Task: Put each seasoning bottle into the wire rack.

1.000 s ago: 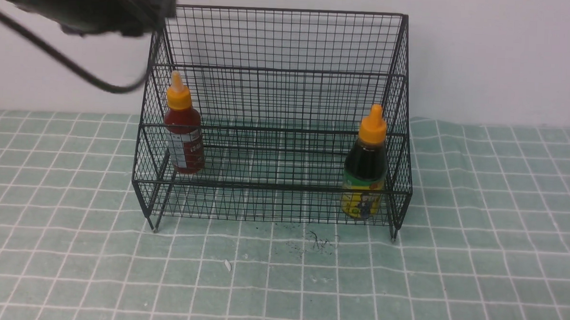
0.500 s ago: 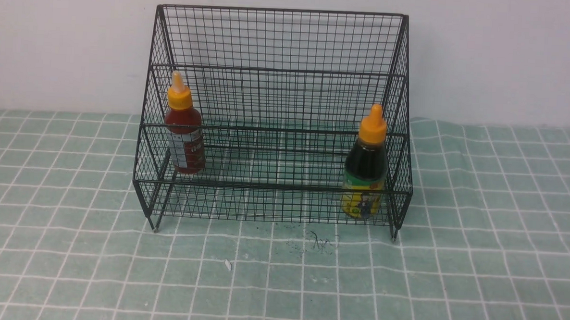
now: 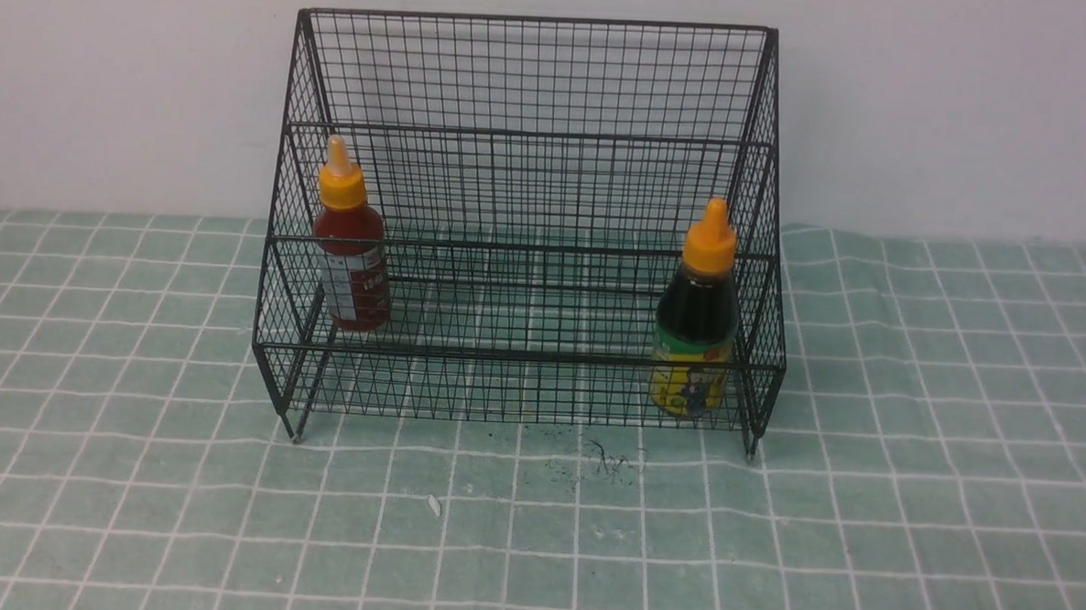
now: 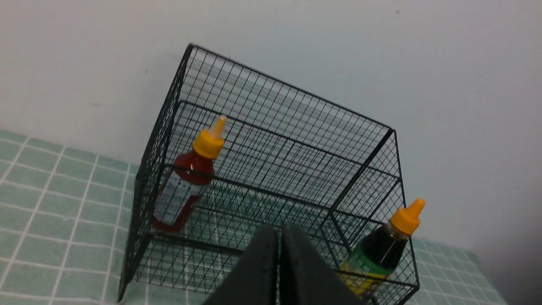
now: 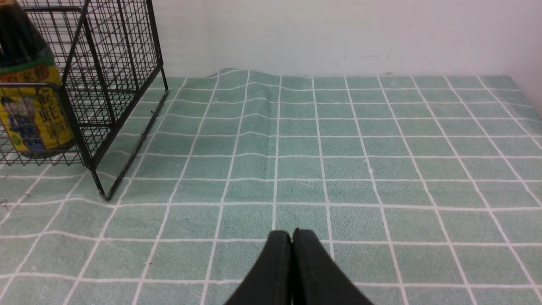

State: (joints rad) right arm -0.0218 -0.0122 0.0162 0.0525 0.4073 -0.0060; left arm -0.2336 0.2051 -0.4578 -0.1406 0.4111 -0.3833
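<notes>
The black wire rack [image 3: 530, 75] stands at the back middle of the table against the wall. The red sauce bottle [image 3: 351, 251] stands upright inside it at the left end, on a raised shelf. The dark sauce bottle [image 3: 696, 321] stands upright inside at the right end, on the lowest shelf. Both bottles show in the left wrist view, red [image 4: 186, 182] and dark [image 4: 381, 250], in the rack [image 4: 275, 110]. My left gripper [image 4: 279, 231] is shut and empty, away from the rack. My right gripper [image 5: 292, 235] is shut and empty over the cloth, right of the rack [image 5: 123, 51] and dark bottle [image 5: 29, 97].
A green checked cloth [image 3: 910, 504] covers the table, with a raised fold near the rack's right rear corner [image 5: 250, 76]. A white wall [image 3: 955, 103] stands right behind the rack. A small dark smudge [image 3: 610, 459] lies on the cloth before the rack.
One second ago my left arm hung at the upper left by the rack's top corner. It has pulled out of the front view. The bottles and rack have not moved.
</notes>
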